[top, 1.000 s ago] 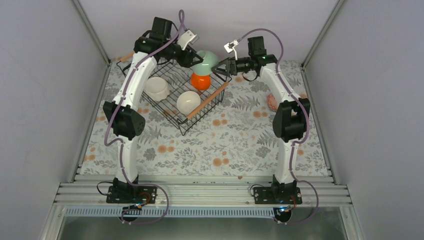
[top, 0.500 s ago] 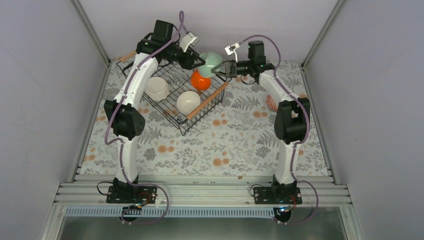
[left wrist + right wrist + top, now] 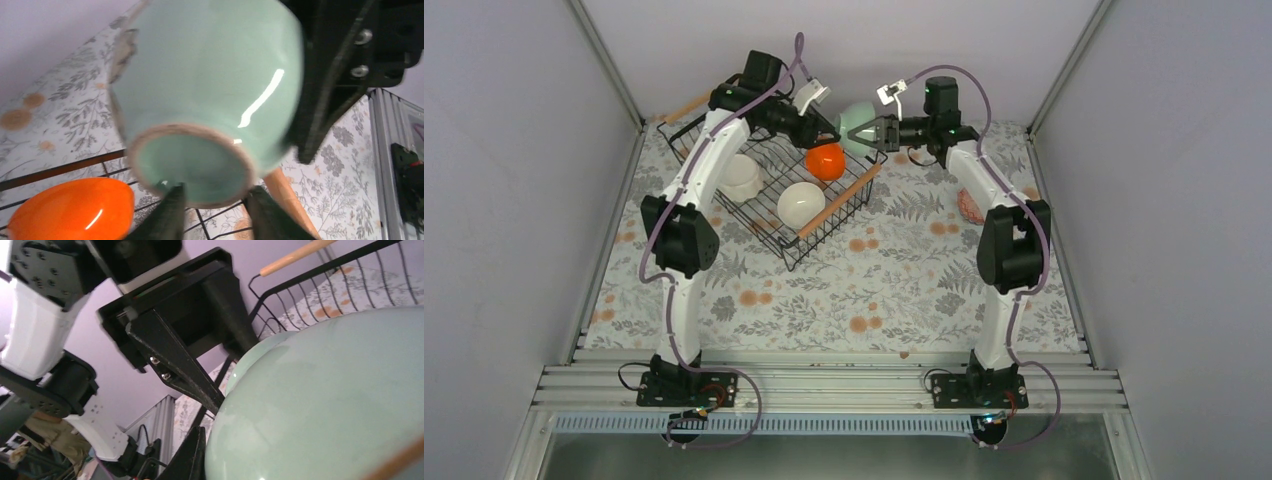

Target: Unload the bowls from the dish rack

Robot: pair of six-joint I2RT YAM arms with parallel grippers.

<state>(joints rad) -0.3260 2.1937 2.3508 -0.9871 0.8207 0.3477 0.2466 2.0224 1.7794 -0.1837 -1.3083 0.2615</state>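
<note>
The pale green bowl hangs on its side above the dish rack's far right corner, between both grippers. My left gripper is at its foot; in the left wrist view its blurred fingers stand apart under the bowl's foot ring. My right gripper is shut on the bowl's rim; one finger lies against the bowl's wall, the other is hidden. An orange bowl, a plain white bowl and a scallop-edged white bowl sit in the rack.
A reddish patterned bowl stands on the floral cloth left of the right arm. The rack's near wooden handle lies in front of the held bowl. Grey walls close in at the back and both sides.
The pale green bowl has moved up and right, away from the orange bowl. My right gripper has moved in and closed on its rim. My left fingers now show blurred and apart.
</note>
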